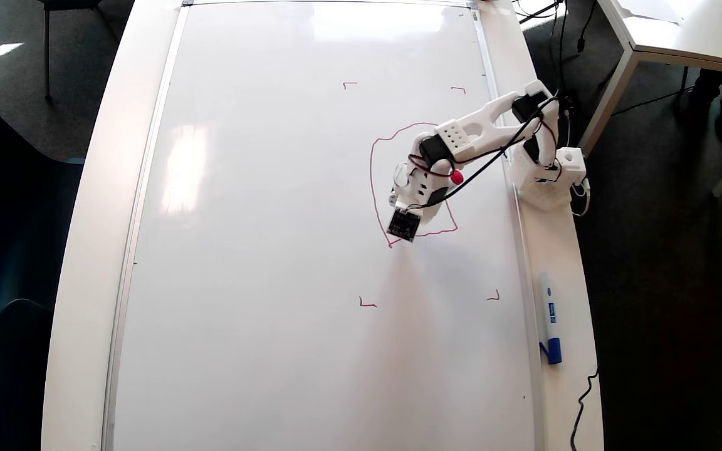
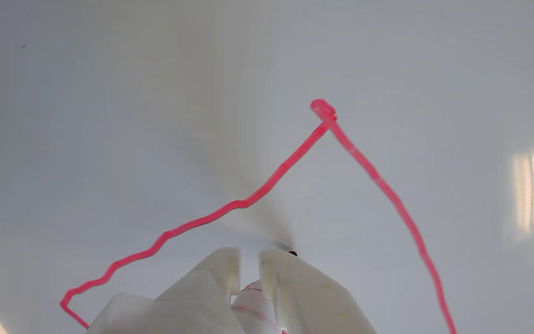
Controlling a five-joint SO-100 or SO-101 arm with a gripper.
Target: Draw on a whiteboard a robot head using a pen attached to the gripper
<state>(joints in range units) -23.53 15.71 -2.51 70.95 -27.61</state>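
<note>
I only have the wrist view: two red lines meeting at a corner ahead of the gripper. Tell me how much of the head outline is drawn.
Observer: In the overhead view the robot head shows its top, left and bottom sides; the arm covers its right side.
Operator: Report any features inside it.
Observer: None visible, though the arm and the pen cover part of the inside.
Operator: Place it on the whiteboard.
Observer: It sits on the whiteboard inside four red corner marks, nearer the top pair.

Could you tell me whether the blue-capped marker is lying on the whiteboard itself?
No, the blue-capped marker lies on the table strip outside the whiteboard frame.
</note>
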